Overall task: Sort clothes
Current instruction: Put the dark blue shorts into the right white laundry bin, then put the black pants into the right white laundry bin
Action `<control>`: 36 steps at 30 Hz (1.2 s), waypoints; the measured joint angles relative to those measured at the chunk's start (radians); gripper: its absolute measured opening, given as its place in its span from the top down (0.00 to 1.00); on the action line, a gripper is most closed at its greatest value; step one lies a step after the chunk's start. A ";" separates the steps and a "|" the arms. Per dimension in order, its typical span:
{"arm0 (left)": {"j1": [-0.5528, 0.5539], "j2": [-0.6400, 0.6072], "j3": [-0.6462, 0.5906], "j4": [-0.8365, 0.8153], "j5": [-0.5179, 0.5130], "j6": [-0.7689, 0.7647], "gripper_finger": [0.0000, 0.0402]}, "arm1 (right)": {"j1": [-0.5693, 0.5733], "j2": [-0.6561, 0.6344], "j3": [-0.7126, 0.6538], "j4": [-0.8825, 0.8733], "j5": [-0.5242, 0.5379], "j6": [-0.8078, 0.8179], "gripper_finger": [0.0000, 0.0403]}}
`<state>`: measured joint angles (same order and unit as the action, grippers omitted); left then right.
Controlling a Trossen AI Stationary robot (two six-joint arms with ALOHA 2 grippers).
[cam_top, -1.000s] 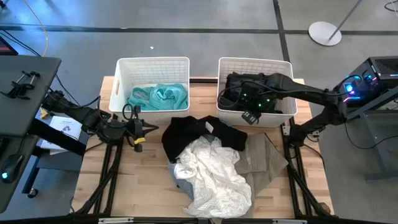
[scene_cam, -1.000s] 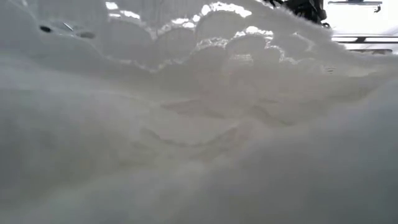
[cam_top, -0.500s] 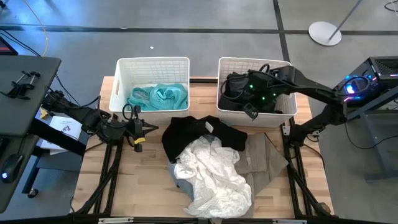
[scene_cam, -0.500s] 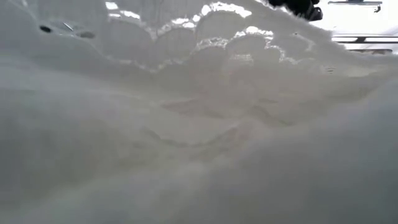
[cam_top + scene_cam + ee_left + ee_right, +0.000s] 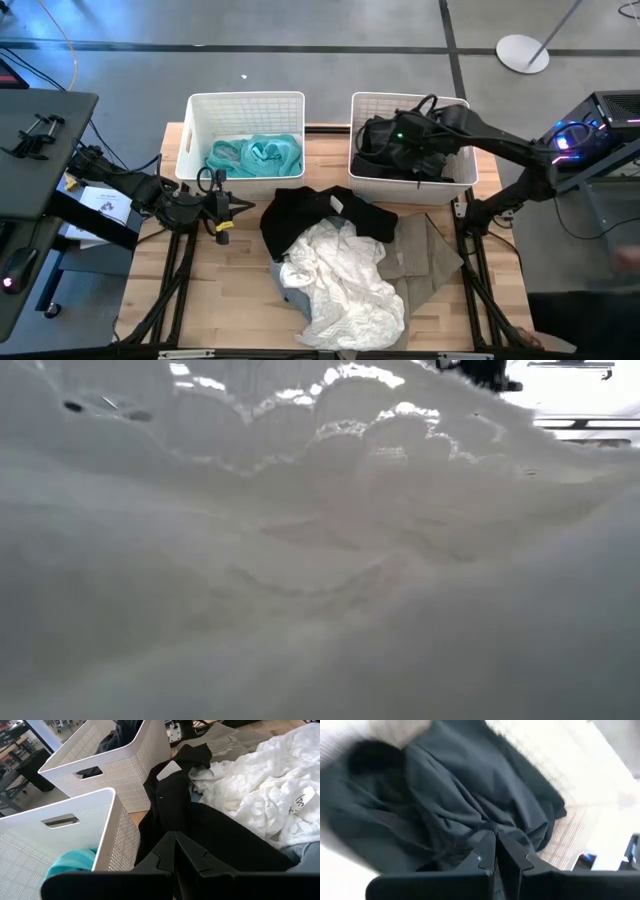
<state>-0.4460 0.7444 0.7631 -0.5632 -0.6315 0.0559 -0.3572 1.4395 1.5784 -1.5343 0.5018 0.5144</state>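
While the left gripper [image 5: 243, 206] is kept pressed together beside the pile [image 5: 340, 265], the right gripper [image 5: 495, 851] is poised over black clothes [image 5: 385, 145] in the right basket [image 5: 362, 105]. Its fingers are closed on black cloth.

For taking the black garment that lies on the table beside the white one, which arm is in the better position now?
Probably the left. The left gripper waits shut above table level, right beside the black garment on the table. The right gripper is shut and up over the right basket, over dark clothes, farther away.

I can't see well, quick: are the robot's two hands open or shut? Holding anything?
Left gripper: shut, empty, beside the teal basket.
Right gripper: shut, holding black cloth, over black clothes.
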 joint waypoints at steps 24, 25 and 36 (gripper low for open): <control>0.000 0.000 0.000 0.044 0.000 0.069 1.00 | -0.290 0.001 -0.613 0.755 -0.406 -0.185 0.81; 0.000 0.000 0.000 0.054 0.000 0.070 1.00 | -0.289 0.002 -0.581 0.712 -0.406 -0.189 0.79; 0.000 0.000 0.000 0.068 0.000 0.072 1.00 | -0.118 -0.073 -0.176 0.453 -0.136 -0.209 0.73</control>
<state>-0.4458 0.7441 0.7631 -0.4950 -0.6319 0.1278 -0.4748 1.3666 1.4024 -1.0815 0.3654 0.3050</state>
